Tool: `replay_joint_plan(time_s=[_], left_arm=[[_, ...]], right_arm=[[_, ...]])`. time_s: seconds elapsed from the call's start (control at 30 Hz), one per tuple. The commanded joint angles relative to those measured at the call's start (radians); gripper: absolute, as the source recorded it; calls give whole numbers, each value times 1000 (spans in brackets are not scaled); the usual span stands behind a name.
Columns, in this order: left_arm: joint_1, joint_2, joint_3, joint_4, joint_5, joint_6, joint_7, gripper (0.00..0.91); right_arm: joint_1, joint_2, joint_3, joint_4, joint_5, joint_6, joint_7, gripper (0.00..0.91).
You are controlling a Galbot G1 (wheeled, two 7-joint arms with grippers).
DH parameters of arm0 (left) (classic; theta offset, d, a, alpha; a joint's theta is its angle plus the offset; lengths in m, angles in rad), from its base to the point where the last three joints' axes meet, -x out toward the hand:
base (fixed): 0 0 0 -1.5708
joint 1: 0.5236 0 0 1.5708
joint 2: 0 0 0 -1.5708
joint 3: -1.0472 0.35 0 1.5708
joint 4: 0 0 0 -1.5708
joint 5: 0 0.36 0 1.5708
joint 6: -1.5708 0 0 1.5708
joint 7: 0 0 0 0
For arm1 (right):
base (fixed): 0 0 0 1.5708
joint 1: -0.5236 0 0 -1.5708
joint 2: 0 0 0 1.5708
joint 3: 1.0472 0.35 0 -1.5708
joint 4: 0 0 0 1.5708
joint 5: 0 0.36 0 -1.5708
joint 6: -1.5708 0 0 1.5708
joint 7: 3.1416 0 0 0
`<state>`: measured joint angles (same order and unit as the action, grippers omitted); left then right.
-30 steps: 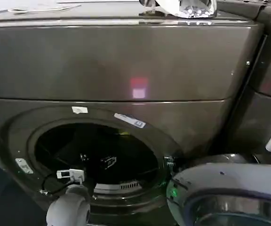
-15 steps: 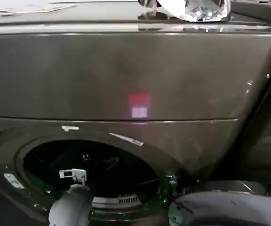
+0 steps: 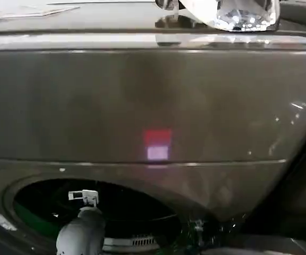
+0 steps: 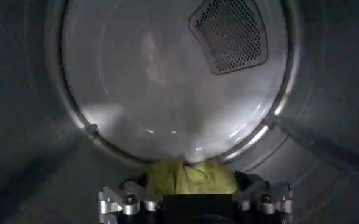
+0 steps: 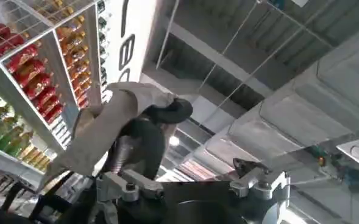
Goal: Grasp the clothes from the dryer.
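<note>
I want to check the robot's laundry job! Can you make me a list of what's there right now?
Surface: dryer top holds a shiny clear wrapper and papers.
Job's things: yellow-green clothes lie in the drum.
Clutter: nothing seen inside the drum.
Grippers: left gripper is at the clothes, in the drum; right gripper points up at the ceiling.
Cables: thin cable by the porthole rim.
Surroundings: shelves of bottles.

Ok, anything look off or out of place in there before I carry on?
Nothing stands out. The left gripper is deep in the dryer drum with the yellow-green clothes bunched between its fingers. The right gripper points up toward the ceiling, away from the work.
</note>
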<state>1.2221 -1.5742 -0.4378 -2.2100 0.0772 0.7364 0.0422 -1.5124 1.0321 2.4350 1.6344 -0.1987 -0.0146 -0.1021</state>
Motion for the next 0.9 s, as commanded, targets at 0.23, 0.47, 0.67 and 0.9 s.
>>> replay_joint_plan(time_s=[0.23,0.47,0.67,0.9], left_arm=[[-7,1,0,6,0,49,1,907],[-29,0,4,28,0,49,-4,907],[-112,-3,24,111,-11,49,-35,907],[-289,-9,23,303,-23,25,-81,907]], right_arm=[[1,7,-1,-7,-2,25,-1,907],[0,6,7,-10,-2,33,0,907],[-8,4,19,-7,-2,37,-1,907],[-7,7,16,-2,-1,40,1,907]])
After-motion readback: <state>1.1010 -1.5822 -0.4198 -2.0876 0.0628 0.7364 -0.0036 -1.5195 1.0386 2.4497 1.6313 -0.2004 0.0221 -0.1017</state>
